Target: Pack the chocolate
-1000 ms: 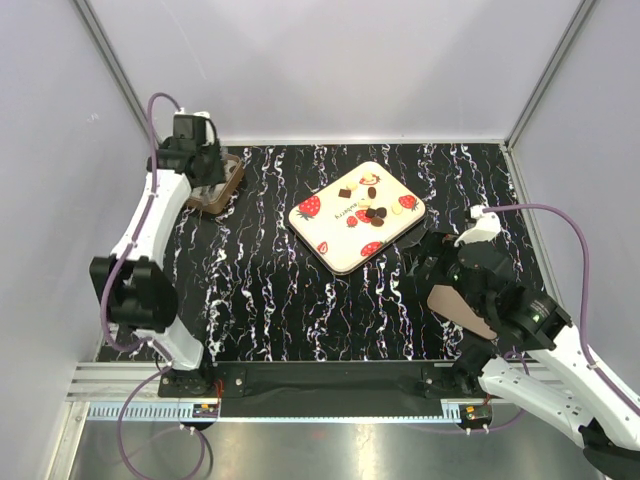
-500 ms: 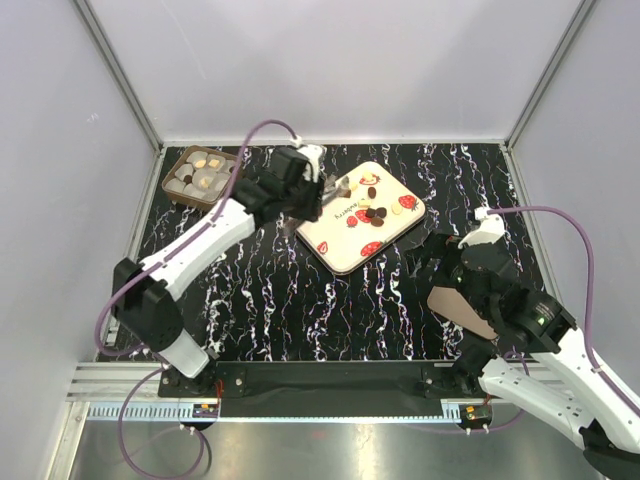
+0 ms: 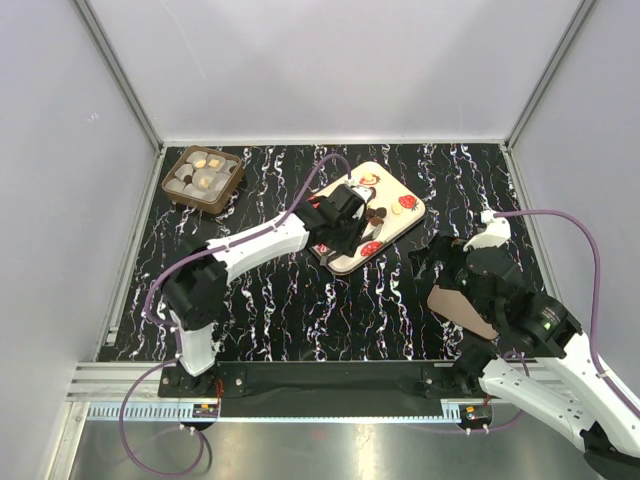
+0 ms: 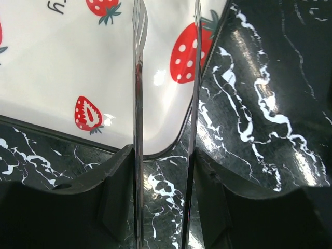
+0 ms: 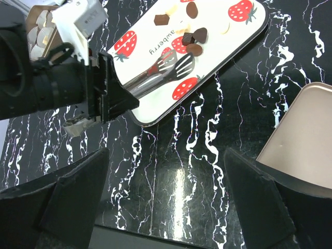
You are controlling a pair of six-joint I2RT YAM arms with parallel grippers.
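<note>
Top view overhead, wide; left wrist close over tray (image 4: 62,67) corner — right wrist farther, same tray.

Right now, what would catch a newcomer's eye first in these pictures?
The white strawberry-print tray stands out on the black marbled table, small chocolates scattered on its far half. The left gripper, holding long metal tongs, hangs over the tray beside them. A brown box of white paper cups sits in the far left corner.

Black white-veined marble tabletop (image 3: 300,310); plain pale walls (image 3: 330,70); aluminium rail (image 3: 120,380) near edge.
</note>
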